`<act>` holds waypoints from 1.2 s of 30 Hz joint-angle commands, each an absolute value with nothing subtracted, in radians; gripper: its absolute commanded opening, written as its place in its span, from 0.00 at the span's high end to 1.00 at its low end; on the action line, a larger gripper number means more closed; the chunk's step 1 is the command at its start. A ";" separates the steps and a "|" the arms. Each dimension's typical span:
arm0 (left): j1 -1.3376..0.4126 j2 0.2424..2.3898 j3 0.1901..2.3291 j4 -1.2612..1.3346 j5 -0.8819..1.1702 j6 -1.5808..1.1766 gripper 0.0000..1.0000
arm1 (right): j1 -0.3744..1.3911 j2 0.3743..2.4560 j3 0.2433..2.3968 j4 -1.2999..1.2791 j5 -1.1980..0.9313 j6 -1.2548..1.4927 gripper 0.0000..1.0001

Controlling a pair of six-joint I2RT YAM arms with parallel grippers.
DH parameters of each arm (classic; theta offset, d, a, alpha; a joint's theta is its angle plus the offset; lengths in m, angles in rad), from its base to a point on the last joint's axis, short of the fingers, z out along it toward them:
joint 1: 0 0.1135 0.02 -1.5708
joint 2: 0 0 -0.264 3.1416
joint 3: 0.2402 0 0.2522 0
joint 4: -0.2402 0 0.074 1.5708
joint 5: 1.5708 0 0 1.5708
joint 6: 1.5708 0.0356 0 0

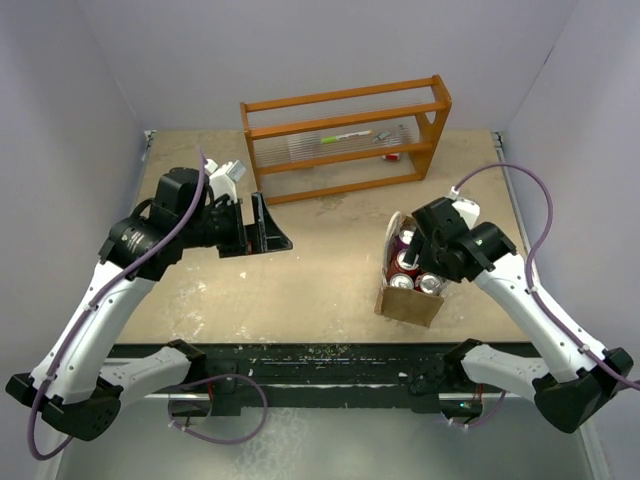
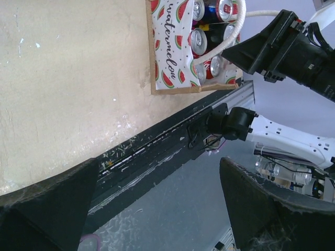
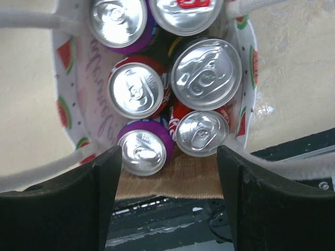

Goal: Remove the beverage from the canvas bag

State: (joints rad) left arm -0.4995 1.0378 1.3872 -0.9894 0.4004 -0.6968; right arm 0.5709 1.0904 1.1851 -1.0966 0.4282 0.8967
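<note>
The right gripper (image 3: 168, 154) hung over the canvas bag (image 1: 408, 302), jaws wide apart, gripping nothing; the cans (image 3: 205, 73) stood packed upright inside (silver tops up); the bag sat on the table (image 1: 320, 275), near right side; the left gripper (image 2: 159, 167) gaped empty, well apart.

My top camera sits high behind the arm bases and looks down over the whole table (image 1: 320, 280), far enough back to hold both arms. The left wrist camera looks past the left claw (image 2: 159, 167) across the table's near edge, from well away, toward the canvas bag (image 2: 170, 57). The right wrist camera points straight down through the right claw (image 3: 167, 172), close over the bag's open mouth. All three share the bag and its cans (image 3: 204, 73).
</note>
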 commanded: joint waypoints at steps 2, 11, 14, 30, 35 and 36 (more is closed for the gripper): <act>-0.495 1.074 1.409 -0.961 0.405 -0.688 0.01 | 0.489 1.058 1.095 -0.998 0.431 0.996 0.25; -0.495 1.137 1.428 -0.930 0.413 -0.676 0.01 | 0.432 1.117 1.046 -0.900 0.439 0.958 0.25; -0.495 1.150 1.440 -0.933 0.406 -0.669 0.01 | 0.428 1.140 1.040 -0.889 0.443 0.966 0.26; -0.495 1.195 1.459 -0.928 0.398 -0.655 0.01 | 0.362 1.174 0.976 -0.814 0.490 0.945 0.22; -0.495 1.195 1.462 -0.928 0.394 -0.655 0.01 | 0.344 1.198 0.973 -0.777 0.495 0.910 0.23; -0.495 1.194 1.462 -0.928 0.393 -0.656 0.01 | 0.341 1.202 0.970 -0.774 0.499 0.905 0.23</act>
